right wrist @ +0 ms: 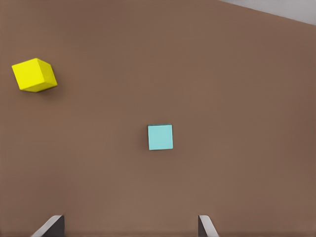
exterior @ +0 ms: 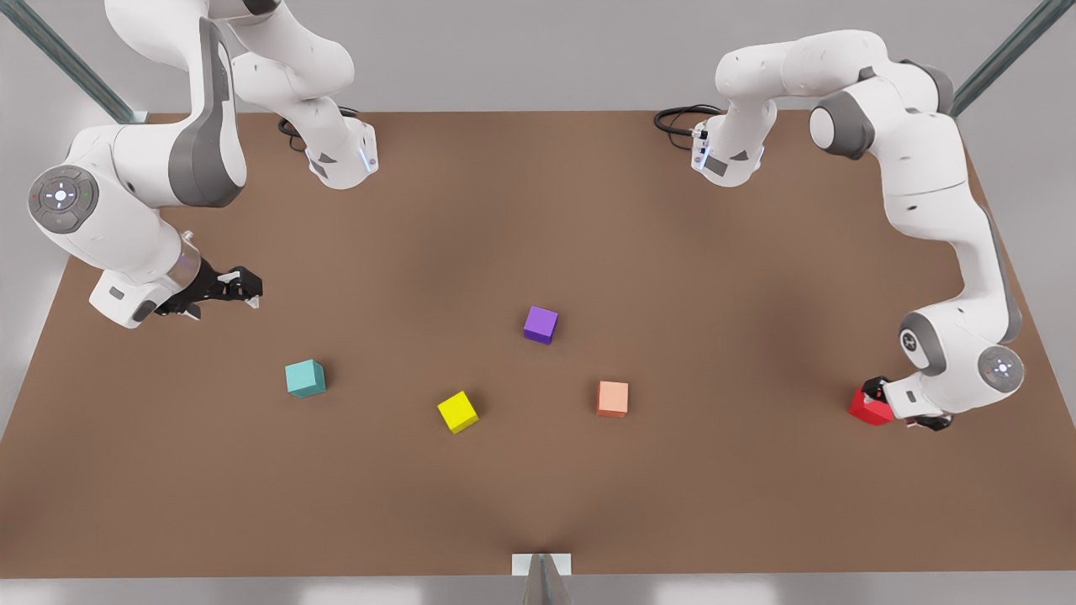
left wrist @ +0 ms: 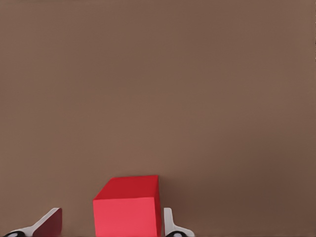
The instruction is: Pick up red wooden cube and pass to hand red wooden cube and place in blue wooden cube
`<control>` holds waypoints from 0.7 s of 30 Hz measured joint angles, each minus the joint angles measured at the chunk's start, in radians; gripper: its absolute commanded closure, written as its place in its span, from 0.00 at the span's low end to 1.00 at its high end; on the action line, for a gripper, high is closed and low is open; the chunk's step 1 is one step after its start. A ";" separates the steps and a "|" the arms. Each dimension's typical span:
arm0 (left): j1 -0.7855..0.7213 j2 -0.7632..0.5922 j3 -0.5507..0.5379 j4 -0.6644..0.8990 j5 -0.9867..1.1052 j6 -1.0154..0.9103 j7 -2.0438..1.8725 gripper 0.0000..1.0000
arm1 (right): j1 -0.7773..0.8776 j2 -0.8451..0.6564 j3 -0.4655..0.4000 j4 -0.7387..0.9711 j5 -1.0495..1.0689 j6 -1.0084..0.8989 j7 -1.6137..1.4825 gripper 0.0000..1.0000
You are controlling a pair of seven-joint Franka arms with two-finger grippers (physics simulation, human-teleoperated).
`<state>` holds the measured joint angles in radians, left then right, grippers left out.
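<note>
left gripper (exterior: 883, 402) at 4 o'clock of the front view, fingers (left wrist: 170, 224) spread around the red wooden cube (exterior: 868, 408), gap on one side, the cube on the brown table (exterior: 504, 504). right gripper (exterior: 239, 290) waits at 9 o'clock, fingers (right wrist: 207, 227) spread, nothing between. blue wooden cube (exterior: 304, 378) at 8 o'clock, near a yellow cube (exterior: 457, 412); purple cube (exterior: 540, 324) mid-table, salmon cube (exterior: 613, 398) just below. no containers. grey walls (exterior: 521, 50).
</note>
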<state>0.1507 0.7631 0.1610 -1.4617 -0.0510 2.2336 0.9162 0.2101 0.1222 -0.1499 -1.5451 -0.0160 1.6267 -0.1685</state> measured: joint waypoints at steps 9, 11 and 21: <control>0.006 0.026 0.000 -0.005 -0.008 0.013 0.101 0.00 | 0.000 0.000 0.000 -0.004 0.001 -0.001 -0.002 0.00; 0.015 0.037 0.003 -0.010 -0.008 0.014 0.105 0.00 | 0.000 0.000 0.000 -0.004 0.001 -0.001 -0.002 0.00; 0.028 0.086 0.003 -0.014 -0.009 0.019 0.067 0.00 | 0.000 0.001 0.000 -0.005 0.001 -0.002 -0.003 0.00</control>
<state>0.1790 0.8488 0.1640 -1.4762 -0.0602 2.2523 0.9832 0.2101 0.1227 -0.1497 -1.5500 -0.0146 1.6250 -0.1718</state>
